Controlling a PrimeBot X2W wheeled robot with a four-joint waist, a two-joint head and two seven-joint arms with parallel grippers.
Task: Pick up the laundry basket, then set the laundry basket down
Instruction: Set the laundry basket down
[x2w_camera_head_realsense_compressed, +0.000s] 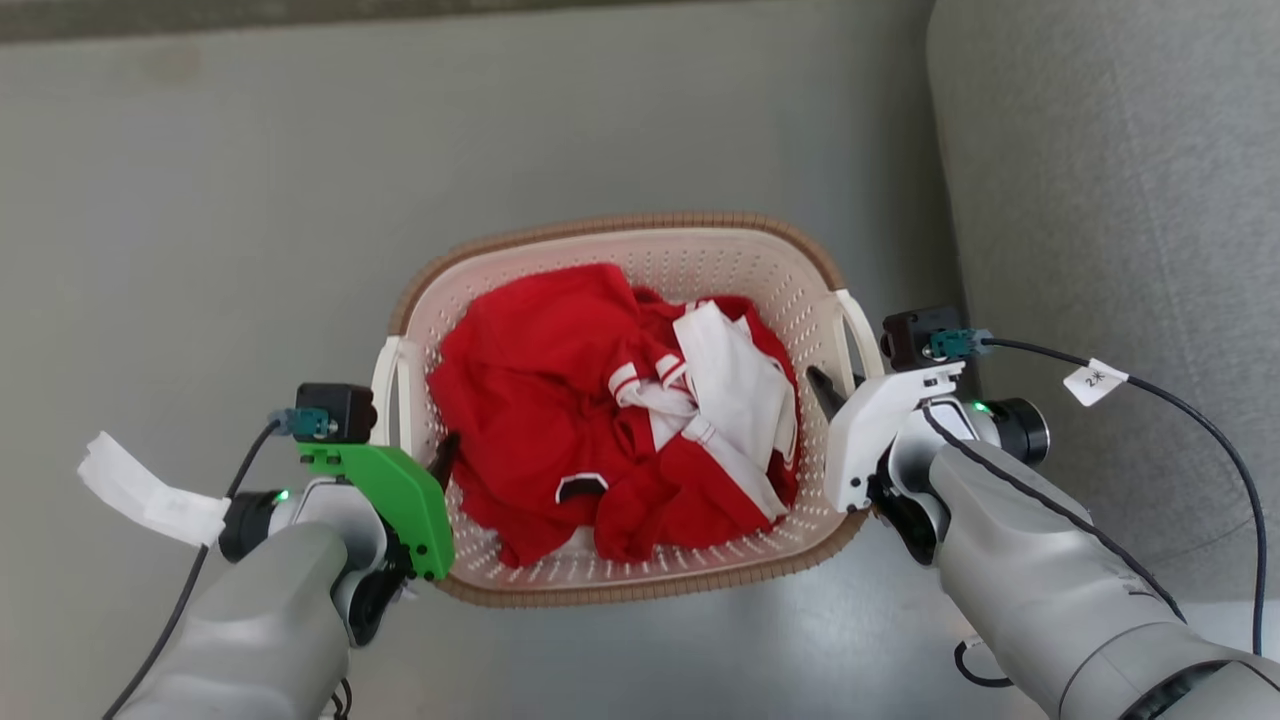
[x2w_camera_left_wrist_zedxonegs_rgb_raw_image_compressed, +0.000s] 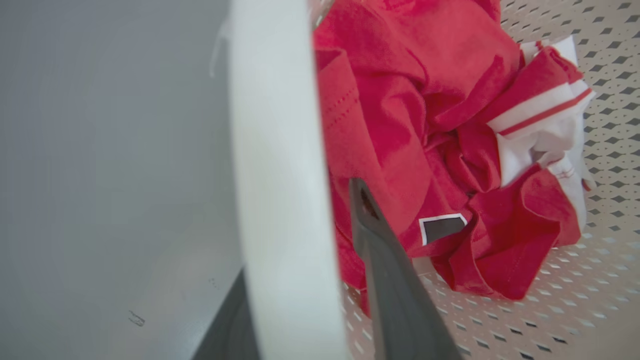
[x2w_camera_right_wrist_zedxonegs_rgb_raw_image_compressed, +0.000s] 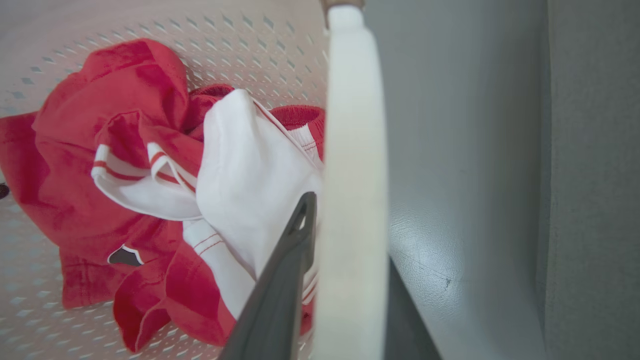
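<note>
Head view, nearest things first. Reaching in at the lower left with the left gripper (x2w_camera_head_realsense_compressed: 428, 455), one dark finger inside the basket wall and the other outside, flanking the left handle (x2w_camera_head_realsense_compressed: 384, 390). Showing, in the left wrist view, a sliver of cloth between inner finger and handle, so not possible to say whether clamping or merely bracketing. Pinching the right handle (x2w_camera_head_realsense_compressed: 862, 332) with the right gripper (x2w_camera_head_realsense_compressed: 838, 388), the inner finger lying flush against the white bar in the right wrist view and the outer finger tight on the far side. Sitting between both arms, straight ahead: the laundry basket (x2w_camera_head_realsense_compressed: 640, 222), carrying a heap of red and white clothes (x2w_camera_head_realsense_compressed: 560, 400). Not clear whether resting on the ground or hanging just off it.

Judging the lowering as the step in hand:
- confirming the left hold on the way down
- lowering both wrists together and level
- keeping the handles deep between the fingers rather than out at the tips
- going slowly, to avoid tipping the load or flexing the thin handles

Lying under and beyond everything, smooth grey floor (x2w_camera_head_realsense_compressed: 200, 250), slightly glossy, offering a flat place for setting down. Standing along the right, a grey fabric-covered piece of furniture (x2w_camera_head_realsense_compressed: 1100, 200), close to the right arm and worth steering clear of. Running across the far top edge, a darker strip (x2w_camera_head_realsense_compressed: 400, 15).
</note>
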